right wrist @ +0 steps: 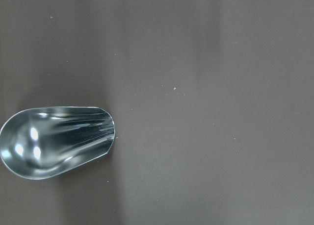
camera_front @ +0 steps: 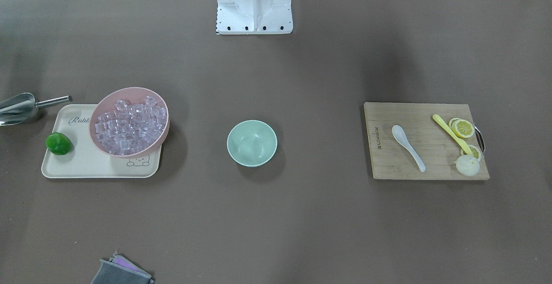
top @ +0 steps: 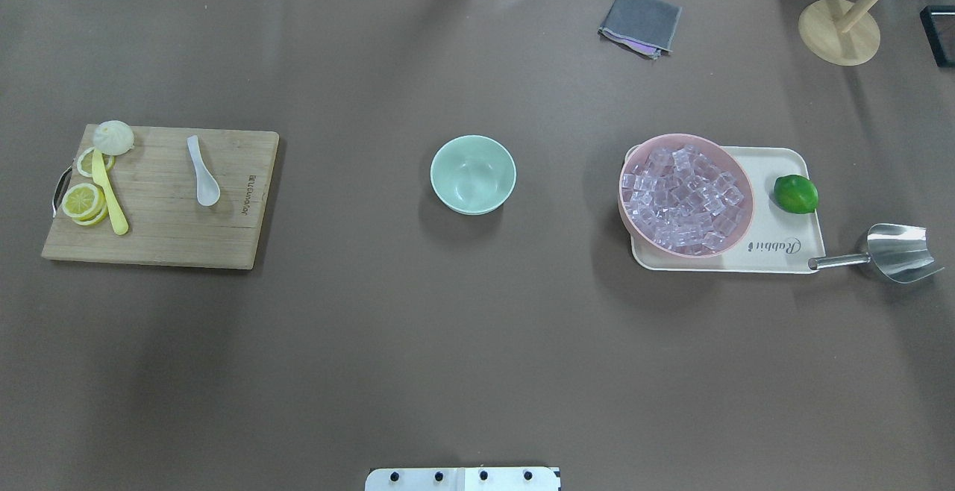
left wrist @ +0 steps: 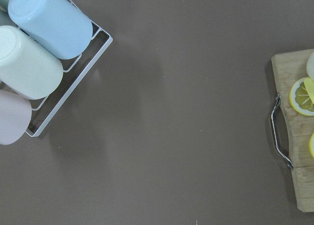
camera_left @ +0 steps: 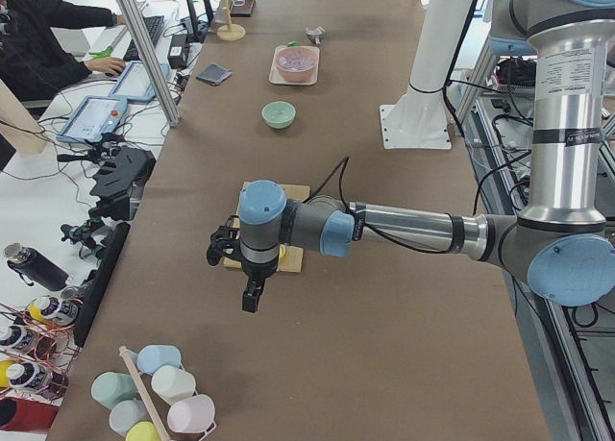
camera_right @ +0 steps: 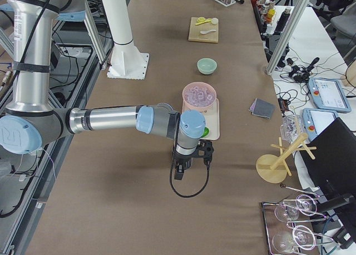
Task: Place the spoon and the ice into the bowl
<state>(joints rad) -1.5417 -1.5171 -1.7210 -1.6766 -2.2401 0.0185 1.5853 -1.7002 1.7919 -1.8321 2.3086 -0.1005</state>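
The white spoon lies on a wooden cutting board; it also shows in the overhead view. The empty mint-green bowl stands mid-table. The clear ice cubes fill a pink bowl. My left gripper hangs above the table beyond the board's outer end. My right gripper hangs beyond the tray, above the steel scoop. I cannot tell whether either is open or shut.
The pink bowl and a lime sit on a cream tray. A yellow utensil and lemon slices lie on the board. A grey cloth, a wooden stand and a cup rack are about.
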